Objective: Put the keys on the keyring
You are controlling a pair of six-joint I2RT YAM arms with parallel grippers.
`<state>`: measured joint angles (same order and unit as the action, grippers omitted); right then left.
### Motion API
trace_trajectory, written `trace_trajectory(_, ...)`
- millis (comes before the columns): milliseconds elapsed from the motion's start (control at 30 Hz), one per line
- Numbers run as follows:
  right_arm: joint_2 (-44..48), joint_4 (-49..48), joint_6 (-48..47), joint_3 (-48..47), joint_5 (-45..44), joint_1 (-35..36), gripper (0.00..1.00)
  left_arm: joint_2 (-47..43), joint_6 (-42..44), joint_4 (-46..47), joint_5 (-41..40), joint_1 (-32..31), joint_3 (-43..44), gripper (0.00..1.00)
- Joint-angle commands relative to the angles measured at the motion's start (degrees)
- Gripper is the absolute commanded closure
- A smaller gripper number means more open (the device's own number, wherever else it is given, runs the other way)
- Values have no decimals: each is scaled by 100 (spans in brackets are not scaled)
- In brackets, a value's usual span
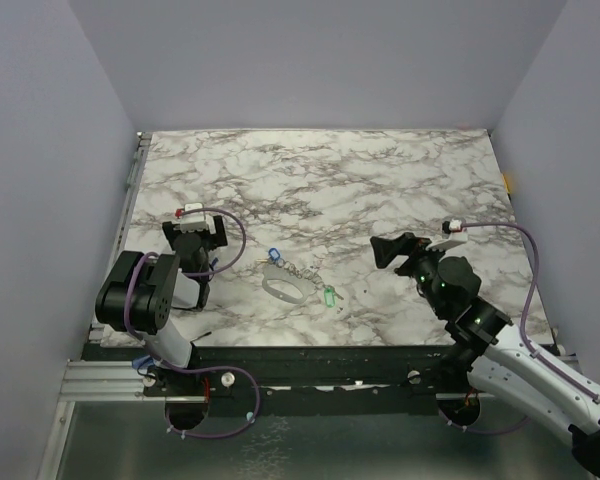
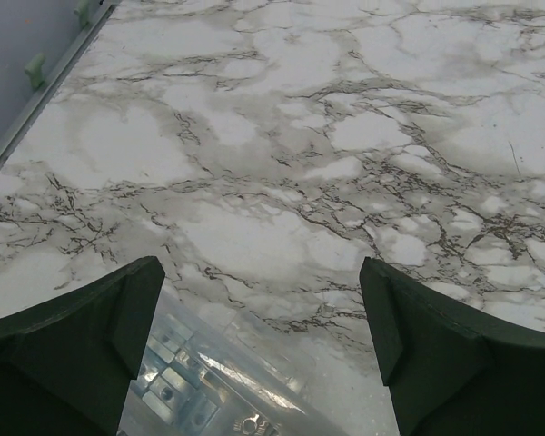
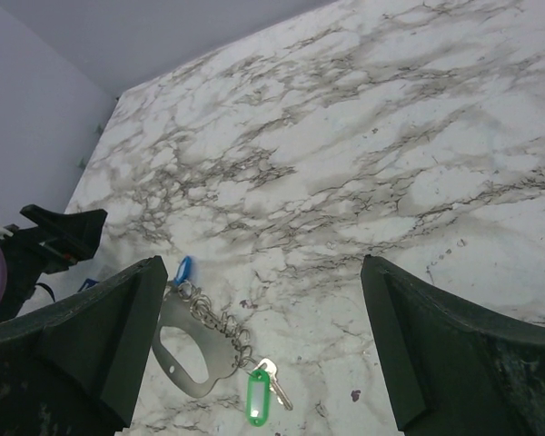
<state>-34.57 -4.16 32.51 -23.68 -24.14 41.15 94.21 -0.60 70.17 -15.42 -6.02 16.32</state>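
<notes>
The silvery-grey oval keyring [image 1: 282, 289] lies flat near the table's front, its beaded chain [image 1: 302, 270] trailing right. The blue key [image 1: 273, 254] lies at its far end. The green key [image 1: 330, 296] lies at the chain's other end, touching it. The right wrist view shows the keyring [image 3: 186, 352], the blue key [image 3: 183, 269] and the green key [image 3: 257, 398], low and left between my fingers. My right gripper [image 1: 380, 252] is open and empty, right of the keyring. My left gripper [image 1: 199, 238] is open and empty, left of it.
A clear plastic bag [image 2: 220, 377] lies just under my left gripper [image 2: 263, 313], with small metal parts showing through it. The table's metal side rail [image 2: 36, 100] runs along the left edge. Purple cables loop by both arms.
</notes>
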Motion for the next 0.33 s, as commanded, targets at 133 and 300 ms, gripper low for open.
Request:
trace_trajectory(133, 107, 273, -111, -77, -112, -15, 0, 58, -54, 251, 65, -31, -50, 1)
trace_trajectory(300, 172, 293, -128, -7, -257, -12, 0, 54, -54, 247, 65, -27, -50, 1)
